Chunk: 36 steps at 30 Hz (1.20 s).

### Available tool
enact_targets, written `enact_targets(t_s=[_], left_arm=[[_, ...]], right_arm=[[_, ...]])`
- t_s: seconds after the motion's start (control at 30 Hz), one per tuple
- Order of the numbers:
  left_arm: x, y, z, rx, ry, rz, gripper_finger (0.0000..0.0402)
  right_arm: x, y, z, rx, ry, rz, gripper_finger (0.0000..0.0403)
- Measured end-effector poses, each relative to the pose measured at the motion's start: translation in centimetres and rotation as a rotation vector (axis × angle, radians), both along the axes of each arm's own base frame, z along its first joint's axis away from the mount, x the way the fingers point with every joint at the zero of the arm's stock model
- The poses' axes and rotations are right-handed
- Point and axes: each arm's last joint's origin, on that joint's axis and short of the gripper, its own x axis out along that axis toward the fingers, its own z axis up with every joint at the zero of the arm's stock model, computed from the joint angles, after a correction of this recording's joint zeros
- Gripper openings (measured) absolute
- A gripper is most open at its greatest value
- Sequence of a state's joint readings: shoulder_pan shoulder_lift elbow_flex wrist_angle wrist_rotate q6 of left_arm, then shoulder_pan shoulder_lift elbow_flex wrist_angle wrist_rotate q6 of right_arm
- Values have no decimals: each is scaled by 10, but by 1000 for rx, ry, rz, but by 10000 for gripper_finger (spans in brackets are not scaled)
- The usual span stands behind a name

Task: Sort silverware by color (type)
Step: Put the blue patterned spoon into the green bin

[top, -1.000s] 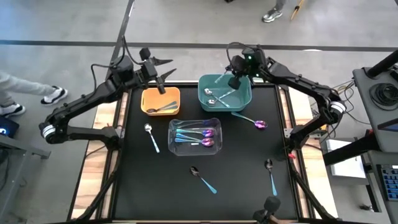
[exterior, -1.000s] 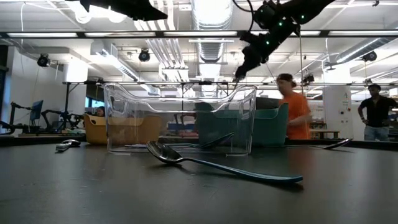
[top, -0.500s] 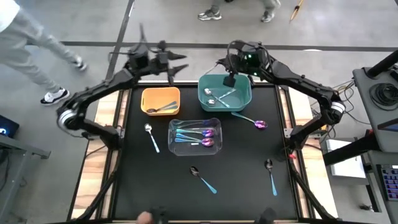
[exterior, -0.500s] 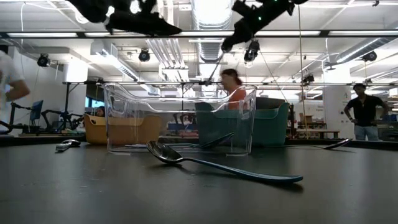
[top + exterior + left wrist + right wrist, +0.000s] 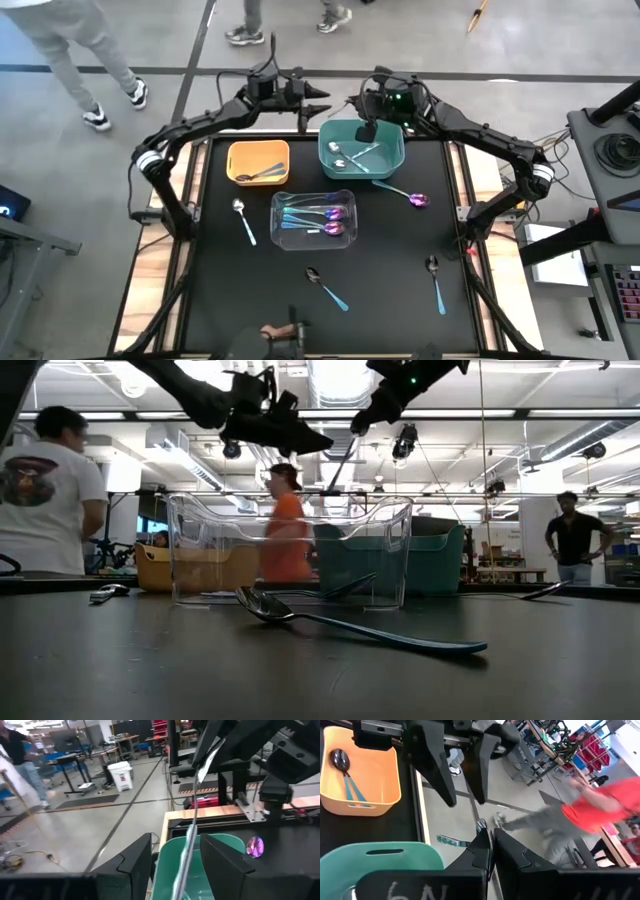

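My right gripper (image 5: 352,104) is up over the far-left corner of the teal bin (image 5: 392,160), shut on a thin spoon (image 5: 190,835) that hangs down toward the bin. My left gripper (image 5: 322,101) is open, level with it and just to its left. In the left wrist view its fingers (image 5: 131,867) stand on either side of the hanging handle without touching it. Silver spoons (image 5: 352,153) lie in the teal bin, dark ones (image 5: 258,173) in the orange bin and purple ones (image 5: 322,220) in the clear bin. Loose spoons (image 5: 326,287) lie on the mat. My right gripper pinches the spoon by its upper end (image 5: 206,761) between its two fingertips; a silver tip (image 5: 481,825) shows past them. The fingers come level from the table's right. The spoon hangs lifted clear, slanting down, with its lower end over the teal bin.
Loose on the black mat are a silver spoon (image 5: 243,220), a purple one (image 5: 410,197) and two dark ones (image 5: 435,280). The three bins stand in the mat's far half. People walk on the floor beyond the far edge (image 5: 285,525).
My left gripper has come down from beyond the orange bin and swung right along the far edge to the teal bin's corner, facing the right gripper. My right gripper has lifted and shifted a little left, carrying the spoon up. People have walked past behind.
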<state>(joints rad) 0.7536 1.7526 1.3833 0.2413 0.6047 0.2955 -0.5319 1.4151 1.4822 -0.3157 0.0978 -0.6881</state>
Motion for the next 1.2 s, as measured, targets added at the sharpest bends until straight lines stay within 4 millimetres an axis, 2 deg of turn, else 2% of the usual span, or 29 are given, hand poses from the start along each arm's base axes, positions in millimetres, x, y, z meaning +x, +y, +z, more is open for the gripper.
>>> enact_targets(t_s=[0.17,0.53,0.83,1.2], left_arm=[[10,4,-8,-43,4,-99,150],[24,-4,-7,-54,-9,-128,149],[29,-5,-8,-59,-7,-78,125],[29,-4,-5,-67,-43,-40,122]], right_arm=[[1,-1,1,-21,2,6,9],[2,-1,4,-57,-16,14,9],[3,0,4,-62,-21,17,9],[3,0,4,-36,-44,17,9]])
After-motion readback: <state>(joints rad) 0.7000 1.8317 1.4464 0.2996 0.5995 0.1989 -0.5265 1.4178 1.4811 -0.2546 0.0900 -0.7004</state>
